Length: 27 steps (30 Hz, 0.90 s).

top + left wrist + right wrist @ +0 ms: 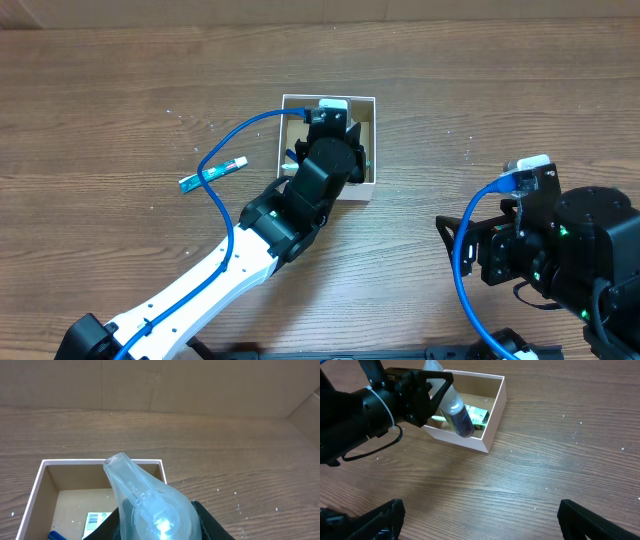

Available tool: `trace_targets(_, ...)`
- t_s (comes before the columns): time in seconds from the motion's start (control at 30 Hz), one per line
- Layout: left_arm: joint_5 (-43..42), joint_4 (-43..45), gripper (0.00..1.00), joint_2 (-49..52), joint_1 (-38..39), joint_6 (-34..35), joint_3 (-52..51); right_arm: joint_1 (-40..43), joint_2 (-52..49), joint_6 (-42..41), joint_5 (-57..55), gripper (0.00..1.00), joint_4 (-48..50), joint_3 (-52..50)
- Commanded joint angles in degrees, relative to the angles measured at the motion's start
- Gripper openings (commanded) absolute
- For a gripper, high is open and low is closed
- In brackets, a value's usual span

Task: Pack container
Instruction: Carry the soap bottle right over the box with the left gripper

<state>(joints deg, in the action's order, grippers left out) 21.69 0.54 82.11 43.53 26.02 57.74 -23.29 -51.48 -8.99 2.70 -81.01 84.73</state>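
The container (366, 102), a square shallow white-walled box with a brown inside, sits mid-table. It also shows in the left wrist view (35, 482) and the right wrist view (496, 404). My left gripper (330, 125) is over the container, shut on a clear plastic tube (142, 497) with a dark end (457, 415), held tilted above the box interior. Inside lie a green-and-white packet (478, 414), a white labelled item (95, 520) and a blue item (55, 536). My right gripper (480, 520) is open and empty over bare table, to the right of the container.
A slim blue-green packet (212, 173) lies on the table left of the container, under the left arm's blue cable. The right arm's body (570, 250) fills the lower right corner. The wooden table extends all around.
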Motion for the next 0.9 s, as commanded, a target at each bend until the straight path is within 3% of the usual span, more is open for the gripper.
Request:
trace_targets(0.0, 0.98, 2.12, 0.04, 0.07, 0.48, 2.75, 1.31, -0.11, 0.04, -0.22, -0.50, 1.00, 0.28, 0.02)
trace_targets(0.23, 1.40, 2.10, 0.04, -0.26, 0.48, 6.10, 1.31, -0.11, 0.04, -0.22, -0.50, 1.00, 0.28, 0.02)
trace_targets(0.43, 5.40, -3.43, 0.04, 0.37, 0.81, 14.49, 1.31, -0.11, 0.04, -0.24, -0.52, 1.00, 0.28, 0.02)
trace_targets(0.87, 7.32, -4.42, 0.04, 5.01, 3.02, 14.64, 1.31, -0.11, 0.04, -0.24, -0.50, 1.00, 0.26, 0.02)
